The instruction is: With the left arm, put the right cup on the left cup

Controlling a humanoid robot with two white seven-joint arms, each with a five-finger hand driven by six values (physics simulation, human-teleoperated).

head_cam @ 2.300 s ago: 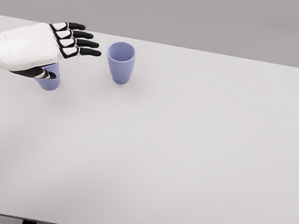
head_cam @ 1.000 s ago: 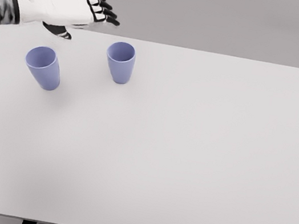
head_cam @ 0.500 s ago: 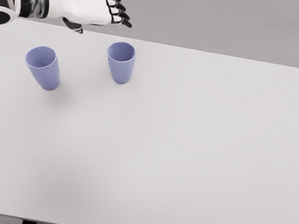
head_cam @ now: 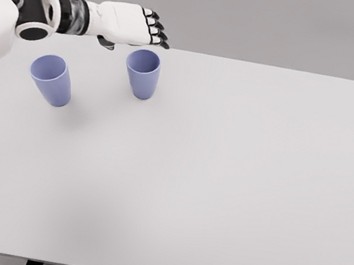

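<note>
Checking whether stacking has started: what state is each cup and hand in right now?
right cup: upright on the table, mouth open, empty, not gripped.
left cup: upright, empty, standing apart from the other cup, nothing stacked on it.
left hand: above and behind the right cup, fingers extended, holding nothing.
right hand: out of view.

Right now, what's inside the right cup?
Nothing visible: the right cup stands upright and its visible interior is bare. Its bottom is hidden by the rim. The left hand hovers above, open.

Left cup [head_cam: 52, 79] left of right cup [head_cam: 142, 73], both on table [head_cam: 223, 182]; left hand [head_cam: 131, 23] behind right cup.
</note>
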